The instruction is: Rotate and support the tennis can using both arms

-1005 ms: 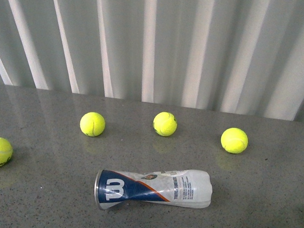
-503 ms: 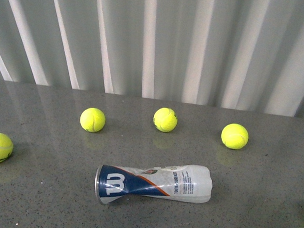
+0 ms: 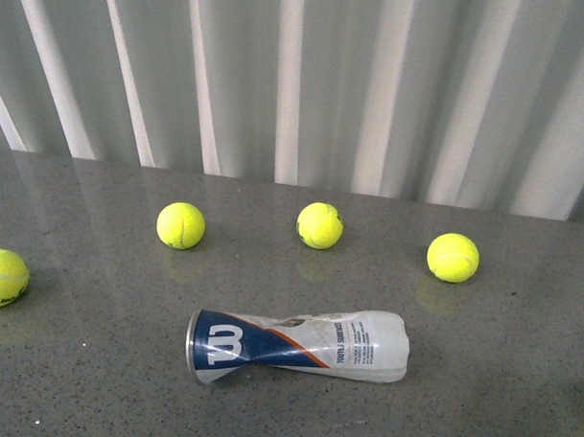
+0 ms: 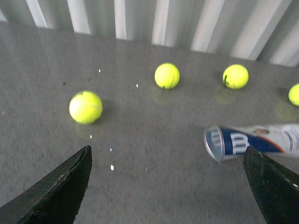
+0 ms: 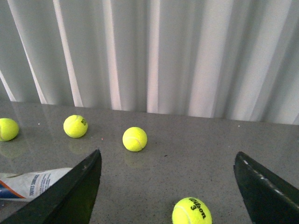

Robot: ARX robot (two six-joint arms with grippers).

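Note:
The tennis can (image 3: 297,346) lies on its side on the grey table, dented in the middle. Its metal rim and navy W label point left, its clear end right. Neither arm shows in the front view. In the left wrist view my left gripper (image 4: 167,149) is open above bare table, and the can's rim end (image 4: 212,143) lies just beyond its right-hand finger (image 4: 273,184). My right gripper (image 5: 167,156) is open too. The can's clear end (image 5: 32,183) shows beside one finger (image 5: 70,193). A tennis ball (image 5: 191,211) lies between the fingers.
Beyond the can, three tennis balls (image 3: 180,225) (image 3: 320,225) (image 3: 453,258) lie in a row. A further ball (image 3: 2,278) sits at the far left. A white pleated curtain (image 3: 297,84) closes off the table's back edge.
The whole front view has shifted, so the can and balls sit slightly higher in the picture. Nothing on the table has moved relative to the rest.

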